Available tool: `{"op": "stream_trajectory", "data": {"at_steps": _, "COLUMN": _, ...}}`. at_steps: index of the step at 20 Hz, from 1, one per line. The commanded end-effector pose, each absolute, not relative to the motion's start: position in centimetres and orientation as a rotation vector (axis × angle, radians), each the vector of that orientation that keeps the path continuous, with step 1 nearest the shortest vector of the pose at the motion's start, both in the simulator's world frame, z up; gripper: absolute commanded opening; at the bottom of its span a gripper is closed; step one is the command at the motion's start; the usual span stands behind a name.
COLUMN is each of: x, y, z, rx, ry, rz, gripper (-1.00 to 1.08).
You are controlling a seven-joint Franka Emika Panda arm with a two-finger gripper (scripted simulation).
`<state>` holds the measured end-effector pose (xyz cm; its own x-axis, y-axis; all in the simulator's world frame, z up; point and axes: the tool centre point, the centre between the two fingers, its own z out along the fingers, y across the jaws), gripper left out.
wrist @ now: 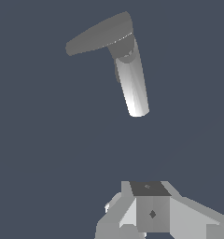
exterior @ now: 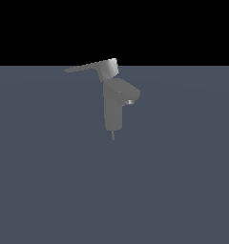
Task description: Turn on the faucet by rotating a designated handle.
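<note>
The faucet (exterior: 113, 107) is a small grey tap standing upright on the flat grey-blue floor, its short spout (exterior: 130, 95) angled toward the exterior view's right. The handle (exterior: 88, 68) is a thin flat lever reaching from a lighter cap (exterior: 109, 69) toward the exterior view's left. In the wrist view the handle (wrist: 100, 35) shows as a dark blade, with the faucet's pale rounded body (wrist: 132, 88) below it. My gripper (wrist: 150, 189) appears only in the wrist view, well apart from the faucet. Its fingers meet as one block, shut on nothing.
The flat grey-blue floor (exterior: 49, 181) runs around the faucet on all sides. A black background fills the space above the horizon in the exterior view. The arm does not show in the exterior view.
</note>
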<state>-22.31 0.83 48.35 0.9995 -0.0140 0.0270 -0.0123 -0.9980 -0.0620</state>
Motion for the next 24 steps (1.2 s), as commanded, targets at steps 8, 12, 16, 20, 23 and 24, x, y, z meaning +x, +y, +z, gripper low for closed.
{"op": "stream_trajectory", "data": {"at_steps": 8, "x": -18.9, "y": 1.6, "z": 47.9, "rx": -3.048, "ry": 0.228, "rz": 0.011, "gripper": -1.0}}
{"op": "stream_trajectory", "data": {"at_steps": 12, "x": -16.8, "y": 2.2, "z": 47.3, "rx": -3.027, "ry": 0.361, "rz": 0.046, "gripper": -1.0}}
{"op": "stream_trajectory", "data": {"at_steps": 16, "x": -14.5, "y": 2.8, "z": 46.6, "rx": -3.003, "ry": 0.5, "rz": 0.083, "gripper": -1.0}}
{"op": "stream_trajectory", "data": {"at_steps": 20, "x": -12.2, "y": 3.5, "z": 45.6, "rx": -2.977, "ry": 0.641, "rz": 0.119, "gripper": -1.0}}
{"op": "stream_trajectory", "data": {"at_steps": 23, "x": -10.6, "y": 4.1, "z": 44.8, "rx": -2.956, "ry": 0.747, "rz": 0.145, "gripper": -1.0}}
{"op": "stream_trajectory", "data": {"at_steps": 24, "x": -10.0, "y": 4.3, "z": 44.5, "rx": -2.949, "ry": 0.782, "rz": 0.154, "gripper": -1.0}}
